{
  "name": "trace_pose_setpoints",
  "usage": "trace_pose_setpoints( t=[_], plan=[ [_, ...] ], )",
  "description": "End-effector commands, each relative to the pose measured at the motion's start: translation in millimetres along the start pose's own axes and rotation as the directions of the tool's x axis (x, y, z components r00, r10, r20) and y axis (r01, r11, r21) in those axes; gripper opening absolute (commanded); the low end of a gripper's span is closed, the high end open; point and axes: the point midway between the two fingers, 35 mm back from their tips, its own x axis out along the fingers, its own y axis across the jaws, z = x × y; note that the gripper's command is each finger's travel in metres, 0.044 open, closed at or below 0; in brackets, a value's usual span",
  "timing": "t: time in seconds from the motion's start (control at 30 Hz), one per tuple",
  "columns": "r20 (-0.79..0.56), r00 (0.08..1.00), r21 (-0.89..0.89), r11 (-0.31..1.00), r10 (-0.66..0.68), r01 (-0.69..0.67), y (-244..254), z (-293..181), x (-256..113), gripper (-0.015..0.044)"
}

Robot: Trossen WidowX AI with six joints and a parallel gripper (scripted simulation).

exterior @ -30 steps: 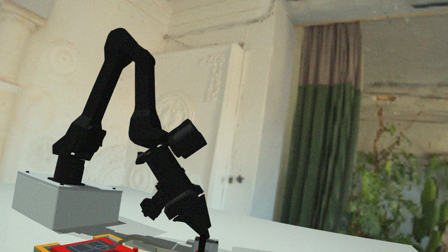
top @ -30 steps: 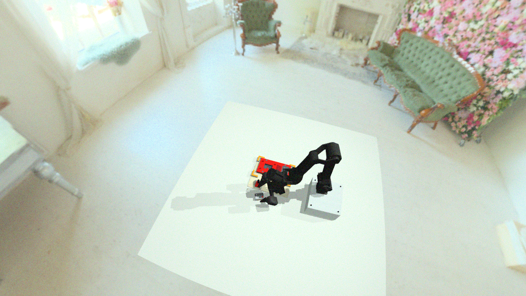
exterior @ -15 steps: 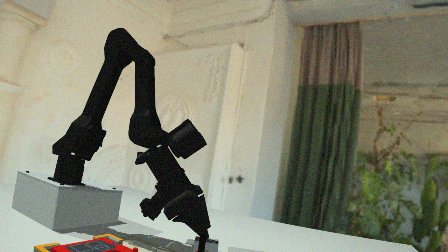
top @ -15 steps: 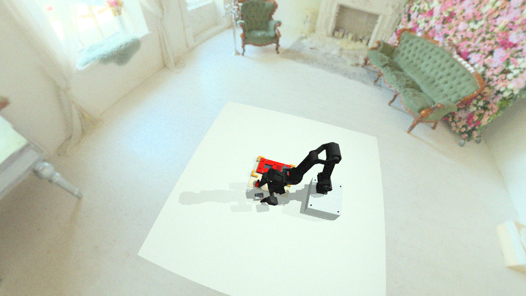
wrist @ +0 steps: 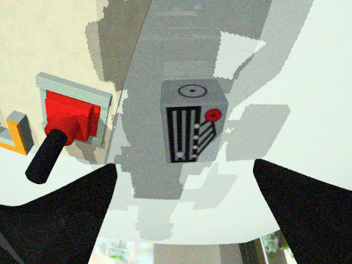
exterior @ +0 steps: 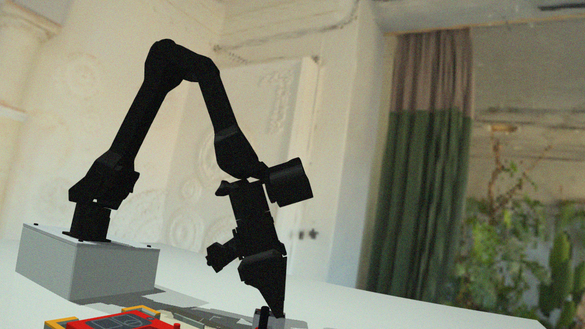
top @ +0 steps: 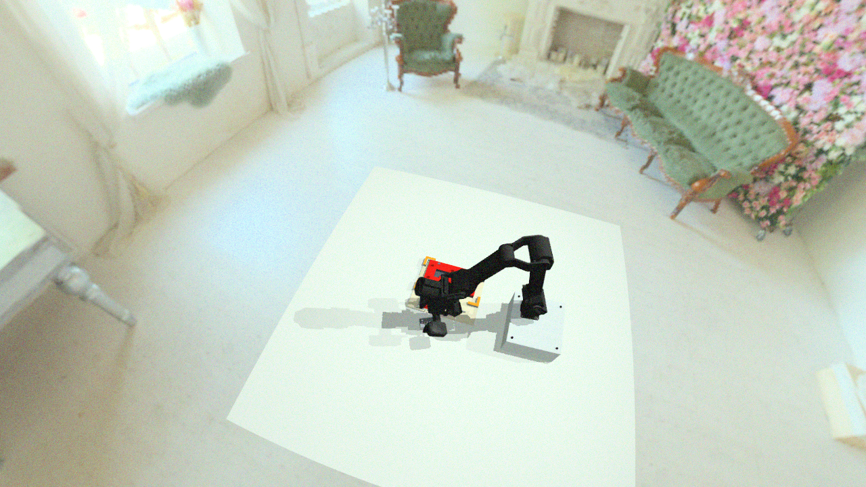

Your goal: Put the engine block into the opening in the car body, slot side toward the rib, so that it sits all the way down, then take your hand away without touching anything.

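The grey engine block [wrist: 180, 96] [exterior: 273, 323] stands on the white table just off the board's edge, in shadow. Its striped face with a red disc faces the wrist camera, and a ring mark is on one side. My gripper [wrist: 186, 169] is open and empty, with its fingertips wide apart and the block beyond the gap between them in the wrist view. The red car body [top: 431, 269] [exterior: 158, 323] lies on the board and is partly hidden by the arm in the top view. I cannot make out its rib or the inside of its opening.
Left of the block in the wrist view, a red piece [wrist: 70, 110] with an upright black handle [wrist: 47, 158] sits in a grey frame on the cream board [wrist: 48, 37]. Orange corner brackets [wrist: 19, 133] [top: 473, 301] stand on the board. The arm's grey pedestal [top: 538, 330] [exterior: 114, 270] stands beyond.
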Motion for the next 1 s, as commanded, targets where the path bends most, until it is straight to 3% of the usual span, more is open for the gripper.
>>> trace_pose_setpoints(
  t=[0.0, 0.3, 0.6, 0.73, 0.97],
  plan=[
    [0.147, 0.989, -0.010, 1.000, 0.005, -0.003, -1, -13, -11, 0.0440],
    [0.412, 0.911, -0.023, 1.000, 0.010, 0.000, -5, -25, -53, 0.0440],
    [0.417, 0.909, -0.023, 1.000, 0.010, 0.000, -5, -25, -55, 0.0440],
    [0.417, 0.909, -0.023, 1.000, 0.010, 0.000, -5, -11, -25, 0.0440],
    [0.417, 0.909, -0.023, 1.000, 0.010, 0.000, -5, -4, -11, 0.0440]
  ],
)
